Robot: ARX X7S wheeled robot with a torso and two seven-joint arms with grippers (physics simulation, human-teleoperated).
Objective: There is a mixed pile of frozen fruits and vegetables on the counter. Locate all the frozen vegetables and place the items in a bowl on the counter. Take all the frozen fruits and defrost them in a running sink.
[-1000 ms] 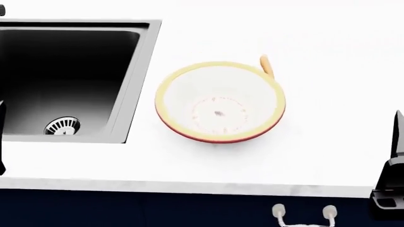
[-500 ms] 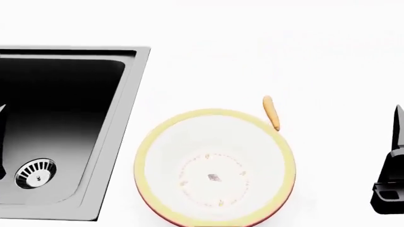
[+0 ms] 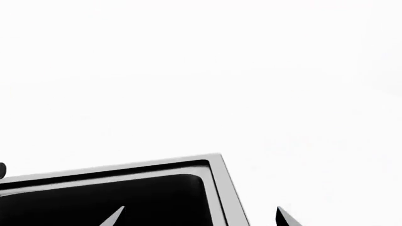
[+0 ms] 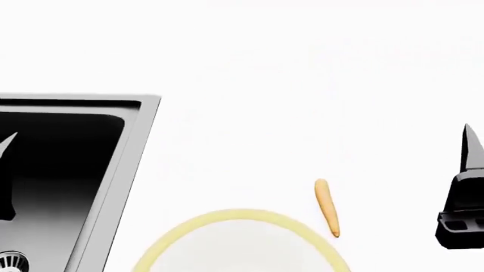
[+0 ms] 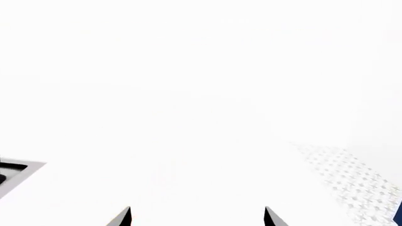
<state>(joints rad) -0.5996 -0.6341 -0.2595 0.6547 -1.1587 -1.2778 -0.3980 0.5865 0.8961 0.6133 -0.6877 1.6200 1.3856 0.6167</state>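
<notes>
On the white desk (image 4: 250, 113), the slim orange carrot (image 4: 326, 207) lay just beside the yellow rim of the bowl (image 4: 226, 218) (only its far edge showed), touching no pincer. Left of them sat the dark sink (image 4: 68, 170), with the left pincer (image 3: 199, 215) over its corner, tips spread and empty. Right pincer (image 5: 196, 215) also stood spread, holding nothing, above bare desk.

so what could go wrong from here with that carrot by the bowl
The carrot lies on the counter right against the bowl rim, so a hand closing on it may knock the bowl. The right hand is open and off to the side. No other produce is in view, so the pile must be found.
</notes>
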